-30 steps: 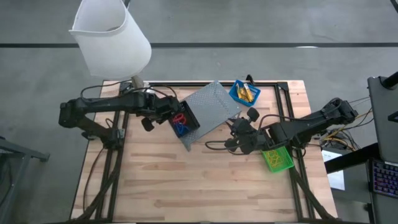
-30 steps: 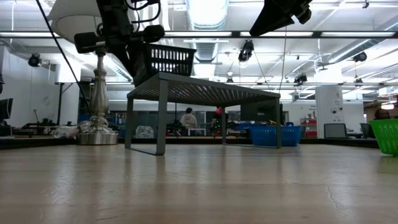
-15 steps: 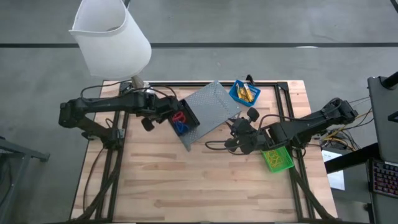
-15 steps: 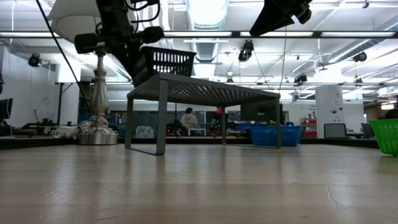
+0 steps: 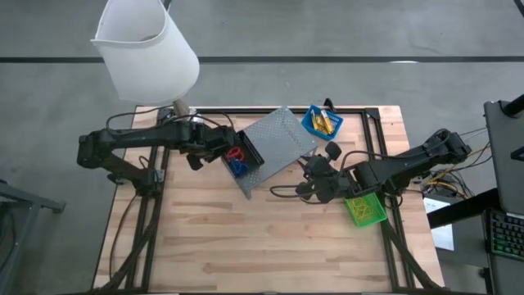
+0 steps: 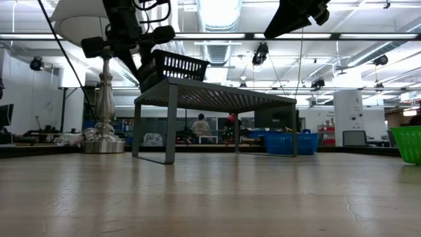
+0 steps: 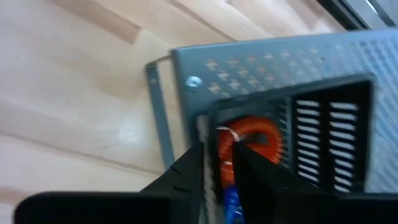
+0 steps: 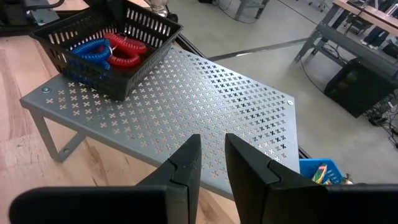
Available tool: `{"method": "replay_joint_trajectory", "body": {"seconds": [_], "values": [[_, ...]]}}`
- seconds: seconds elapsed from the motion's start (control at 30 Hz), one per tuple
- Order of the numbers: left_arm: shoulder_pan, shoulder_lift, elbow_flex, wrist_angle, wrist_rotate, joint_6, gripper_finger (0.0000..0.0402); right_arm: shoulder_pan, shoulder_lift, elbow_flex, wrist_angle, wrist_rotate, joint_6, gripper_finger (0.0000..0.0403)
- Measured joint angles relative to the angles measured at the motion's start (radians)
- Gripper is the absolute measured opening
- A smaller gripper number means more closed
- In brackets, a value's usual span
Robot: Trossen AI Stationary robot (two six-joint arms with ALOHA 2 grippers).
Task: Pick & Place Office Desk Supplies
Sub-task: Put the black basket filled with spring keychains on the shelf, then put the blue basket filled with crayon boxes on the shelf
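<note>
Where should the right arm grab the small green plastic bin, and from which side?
Grip the small green plastic bin by its top rim, on the wall facing the right gripper, coming straight down with one finger inside, one outside: it stands upright, open-topped, thin-walled. The left gripper held the black slatted bin that way and is now letting it go.

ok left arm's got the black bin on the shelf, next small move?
Probably finish releasing it. The left gripper is opening around the wall of the black bin, which sits tilted on the grey shelf, one edge lifted. The right gripper hangs over the shelf.
</note>
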Motion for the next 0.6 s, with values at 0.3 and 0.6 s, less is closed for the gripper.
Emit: {"method": "replay_joint_trajectory", "body": {"seconds": [0.3,0.6], "values": [[0.0,-0.057,0.0,0.09,0.008,0.156,0.0125,0.0,0.0,0.0,0.0,0.0,0.0,0.0068],[-0.003,-0.159,0.001,0.058,0.019,0.168,0.0129,0.0,0.0,0.0,0.0,0.0,0.0,0.0068]]}}
